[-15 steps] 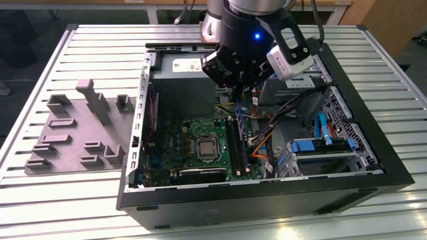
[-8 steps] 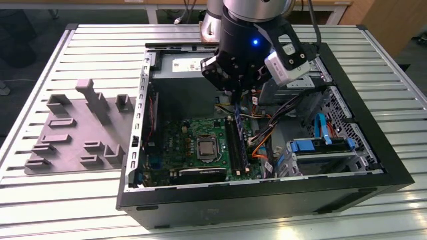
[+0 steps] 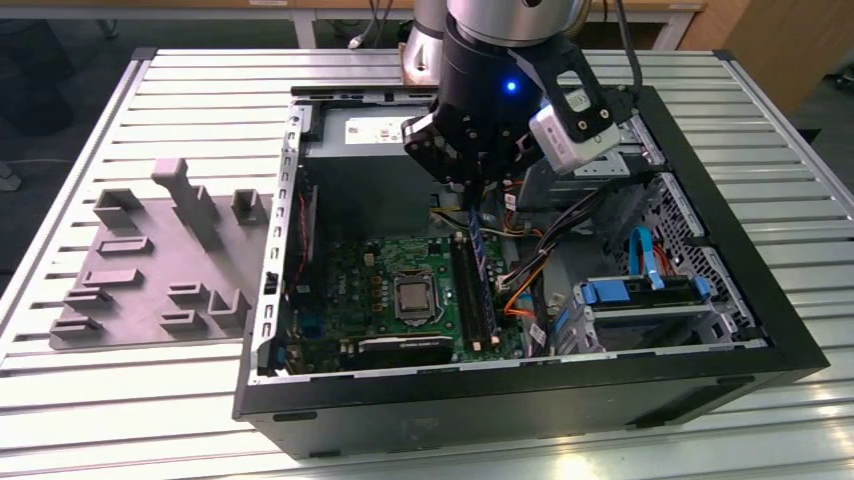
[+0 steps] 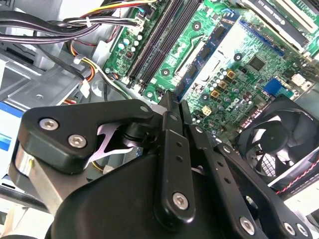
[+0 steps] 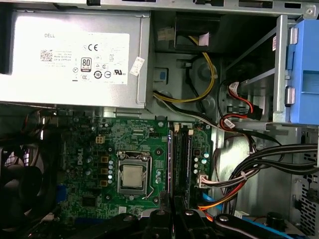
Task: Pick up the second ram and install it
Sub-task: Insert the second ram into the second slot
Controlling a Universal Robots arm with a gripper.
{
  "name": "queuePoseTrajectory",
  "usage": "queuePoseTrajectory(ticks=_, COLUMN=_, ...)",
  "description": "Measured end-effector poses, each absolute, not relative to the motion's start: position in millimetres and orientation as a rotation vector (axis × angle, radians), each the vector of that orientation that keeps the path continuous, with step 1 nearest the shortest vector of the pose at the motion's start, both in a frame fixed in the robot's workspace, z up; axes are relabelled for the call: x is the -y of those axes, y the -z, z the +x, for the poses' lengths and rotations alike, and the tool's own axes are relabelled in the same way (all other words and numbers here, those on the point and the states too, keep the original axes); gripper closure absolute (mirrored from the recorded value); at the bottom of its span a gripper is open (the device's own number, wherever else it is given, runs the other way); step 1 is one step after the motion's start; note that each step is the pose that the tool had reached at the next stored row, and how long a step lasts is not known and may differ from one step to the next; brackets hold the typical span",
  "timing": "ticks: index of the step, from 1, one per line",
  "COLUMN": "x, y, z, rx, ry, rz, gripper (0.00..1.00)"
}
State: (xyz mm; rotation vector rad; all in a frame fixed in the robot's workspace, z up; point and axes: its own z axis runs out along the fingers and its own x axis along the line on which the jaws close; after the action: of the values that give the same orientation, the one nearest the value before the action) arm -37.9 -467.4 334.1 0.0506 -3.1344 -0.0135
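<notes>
My gripper (image 3: pixel 470 195) hangs over the open computer case (image 3: pixel 534 400), high above the green motherboard (image 3: pixel 354 270). In both wrist views the black fingers (image 4: pixel 172 149) stand close together. In the first wrist view the second ram (image 5: pixel 171 164) shows edge-on as a thin dark strip that runs out from between the gripper (image 5: pixel 173 215) fingers. It lies parallel to the black slot rails (image 5: pixel 178 159) and just beside them. In the exterior view the same ram, a blue-green strip (image 3: pixel 486 295), hangs from the gripper over the slots, next to an empty black rail (image 3: pixel 462 290).
The grey power-supply box (image 5: pixel 75 55) fills the case's far end. Cable bundles (image 5: pixel 259 169) and a blue drive bay (image 3: pixel 641 290) crowd the exterior view's right. The processor socket (image 5: pixel 133 177) and a fan (image 4: pixel 279 144) lie beside the slots. A grey parts fixture (image 3: pixel 160 260) sits on the table.
</notes>
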Motion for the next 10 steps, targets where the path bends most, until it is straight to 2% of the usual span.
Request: queuePoseTrajectory(ticks=10, x=467.4, y=-322.6, z=-37.7, rx=3.134, ry=0.014, rz=0.05, gripper=0.86)
